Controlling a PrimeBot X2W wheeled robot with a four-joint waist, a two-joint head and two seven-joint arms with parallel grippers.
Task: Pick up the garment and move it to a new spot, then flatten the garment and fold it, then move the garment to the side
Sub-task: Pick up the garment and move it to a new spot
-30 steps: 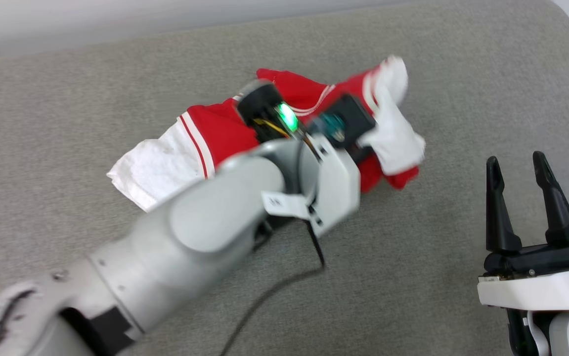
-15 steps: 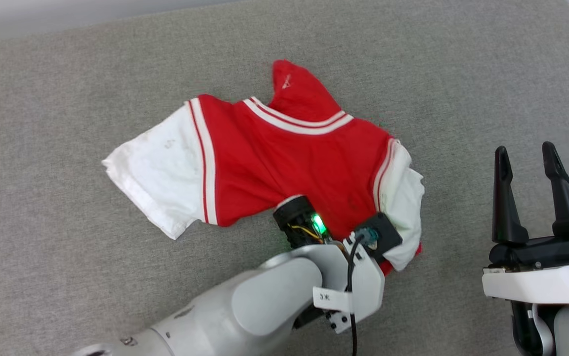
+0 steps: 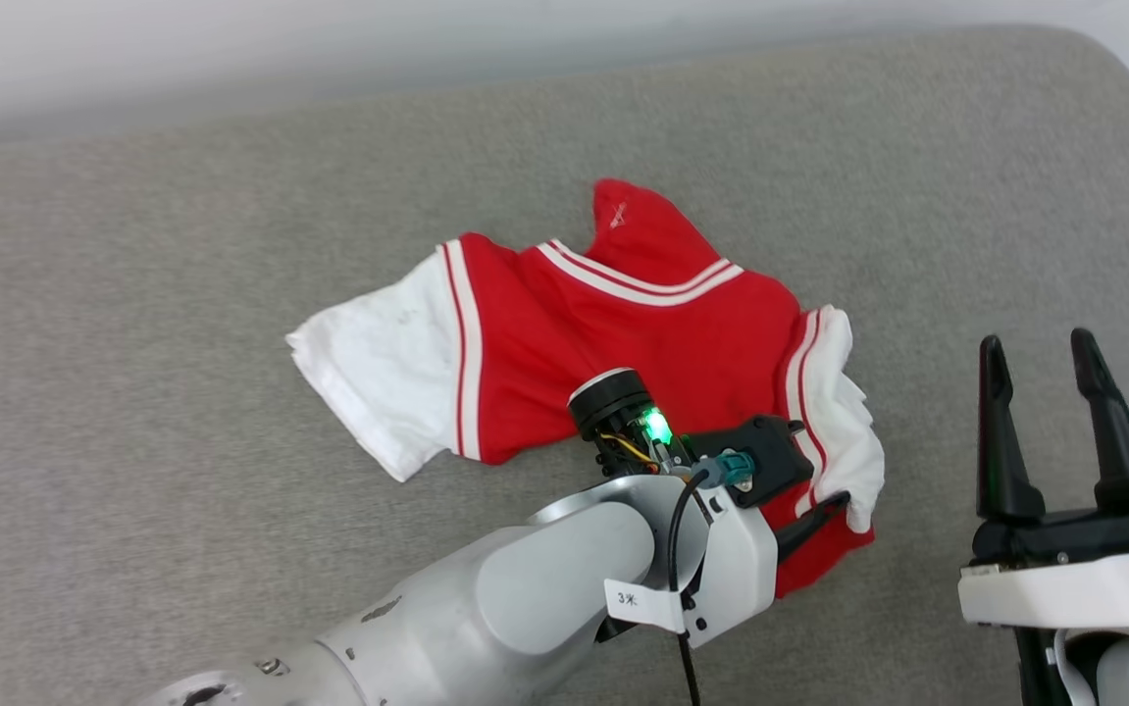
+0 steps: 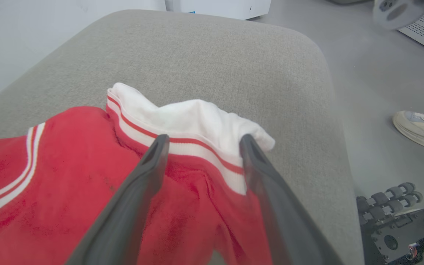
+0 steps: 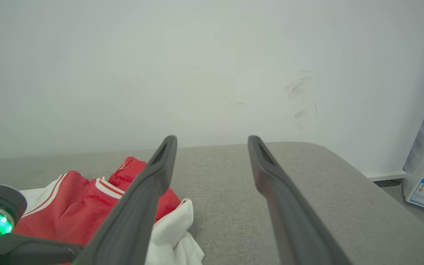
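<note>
Lying rumpled: one red garment (image 3: 642, 338)

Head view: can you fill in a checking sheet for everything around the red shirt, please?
Surface: grey fabric pad, plain.
Job's things: red T-shirt lying rumpled on the pad, one white sleeve bunched.
Clutter: nothing seen.
Grippers: left gripper open, fingers over the shirt; right gripper open, over bare pad.
Cables: black cable hanging at the left wrist.
Surroundings: pale wall; a shoe on the floor beside the pad.

Lab, grey padded bench (image 4: 215, 55), floor equipment (image 4: 399, 224)
</note>
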